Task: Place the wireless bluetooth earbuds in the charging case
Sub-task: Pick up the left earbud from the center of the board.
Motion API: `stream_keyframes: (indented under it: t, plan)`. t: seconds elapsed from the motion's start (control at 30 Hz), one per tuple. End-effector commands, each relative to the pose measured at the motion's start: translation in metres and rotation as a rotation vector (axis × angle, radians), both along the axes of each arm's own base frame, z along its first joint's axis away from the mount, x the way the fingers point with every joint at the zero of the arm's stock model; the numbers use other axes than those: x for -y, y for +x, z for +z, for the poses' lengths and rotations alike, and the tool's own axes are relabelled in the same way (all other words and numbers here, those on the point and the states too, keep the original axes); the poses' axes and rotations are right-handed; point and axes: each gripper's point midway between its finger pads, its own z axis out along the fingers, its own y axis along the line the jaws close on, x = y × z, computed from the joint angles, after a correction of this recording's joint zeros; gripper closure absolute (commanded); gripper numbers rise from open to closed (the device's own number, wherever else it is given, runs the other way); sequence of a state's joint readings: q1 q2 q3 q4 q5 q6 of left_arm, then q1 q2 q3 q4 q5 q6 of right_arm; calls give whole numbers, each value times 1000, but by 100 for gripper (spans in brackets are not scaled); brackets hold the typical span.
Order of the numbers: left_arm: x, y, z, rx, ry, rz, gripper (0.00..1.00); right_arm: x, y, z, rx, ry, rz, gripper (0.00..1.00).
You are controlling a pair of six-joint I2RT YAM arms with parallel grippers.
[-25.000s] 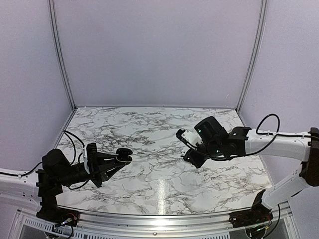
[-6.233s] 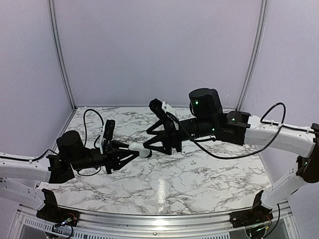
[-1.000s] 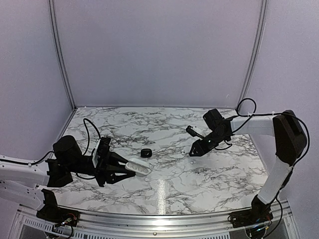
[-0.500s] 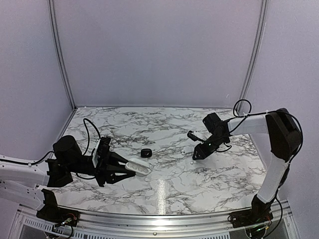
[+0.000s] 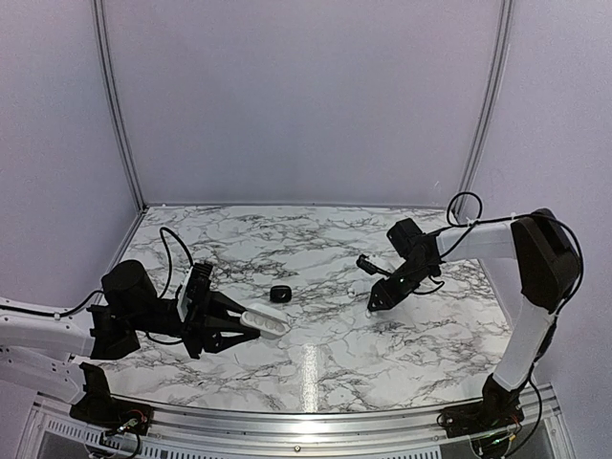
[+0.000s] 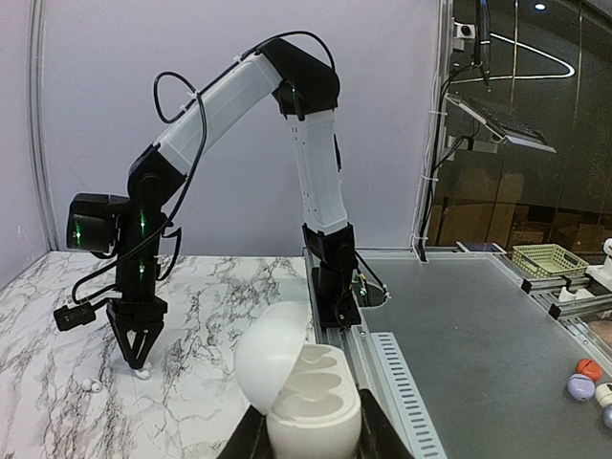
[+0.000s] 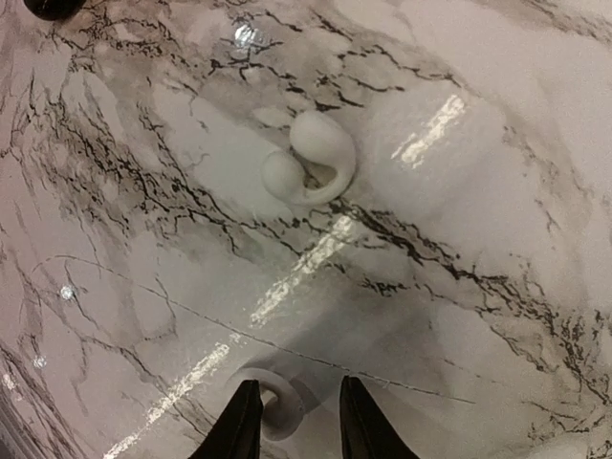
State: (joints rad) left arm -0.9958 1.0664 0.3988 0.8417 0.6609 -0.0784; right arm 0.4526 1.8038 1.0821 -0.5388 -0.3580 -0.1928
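The earbuds I see are white, with ear hooks; no tiny black buds show. One earbud lies free on the marble. The other earbud lies on the table between the fingers of my right gripper, which is open around it, the left finger touching it. My right gripper points down at the right middle of the table. Both earbuds show small in the left wrist view. My left gripper is shut on the white charging case, lid open, wells empty, held at front left.
A small black oval object lies on the marble table between the two grippers; its edge shows in the right wrist view. Purple walls enclose the back and sides. The table's front edge rail shows beside the case in the left wrist view.
My right gripper has moved down to the table over the last second, settling around one earbud. The left arm and the case have not moved.
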Motion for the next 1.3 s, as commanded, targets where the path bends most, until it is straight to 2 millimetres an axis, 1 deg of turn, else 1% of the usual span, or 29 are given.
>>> stream_keyframes:
  t: [0.0,0.1,0.23,0.43,0.73,0.97,1.03,1.07,1.13,1.2,1.27]
  plan:
    - [1,0,9,23,-35,5,100,-5,-21,0,-39,-4,48,71]
    - [1,0,9,23,-35,6,100,-6,-26,-4,-51,-11,62,72]
    - [1,1,9,20,-35,9,100,-8,-29,-5,-54,-20,73,77]
    - [1,2,9,18,-34,14,100,-7,-31,0,-51,-36,61,82]
    - [2,3,8,10,-30,17,100,-8,-49,15,-48,-44,44,83]
    - [2,3,9,5,-34,17,100,-7,-59,5,-66,-95,55,84]
    - [1,3,9,5,-35,21,100,-9,-59,6,-58,-97,54,85]
    - [1,3,9,5,-34,23,100,-10,-57,8,-50,-93,50,86]
    - [1,5,8,2,-34,30,100,-14,-51,19,-12,-67,39,89]
    - [1,9,8,-9,-35,53,100,-24,-42,42,48,2,28,90]
    - [1,16,12,-25,-46,89,100,-37,-35,72,118,102,24,90]
